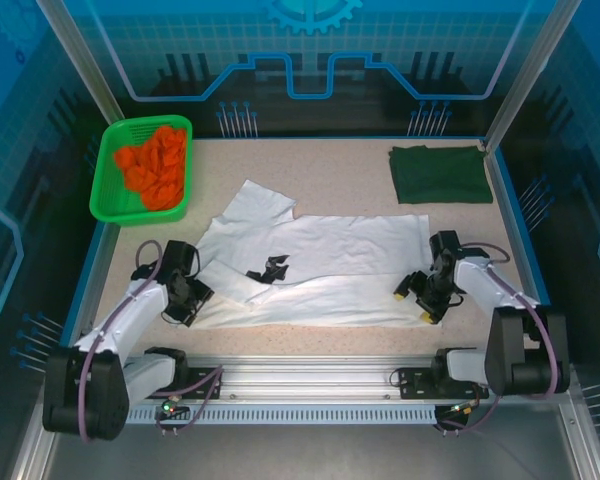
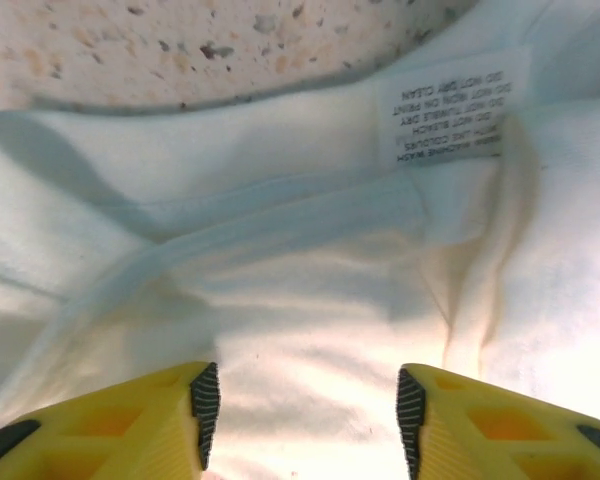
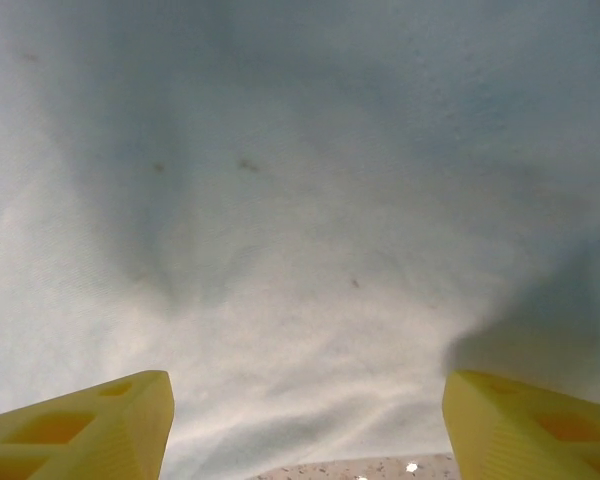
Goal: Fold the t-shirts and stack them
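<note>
A white t-shirt (image 1: 320, 260) lies spread across the middle of the table, its near long edge folded over. My left gripper (image 1: 188, 300) stands at the shirt's left end. In the left wrist view this gripper (image 2: 308, 400) is open, white cloth (image 2: 310, 300) lying loose under the gap and a care label (image 2: 455, 110) ahead. My right gripper (image 1: 412, 304) is at the shirt's right end. The right wrist view has it (image 3: 305, 420) open wide over white cloth (image 3: 300, 200). A dark green t-shirt (image 1: 440, 173) lies folded at the back right.
A green mesh basket (image 1: 102, 175) holding orange cloth (image 1: 155, 165) stands at the back left. A small black mark or object (image 1: 270, 268) sits on the white shirt near its middle. Speckled tabletop (image 1: 330, 170) lies bare between basket and green shirt. Blue walls ring the table.
</note>
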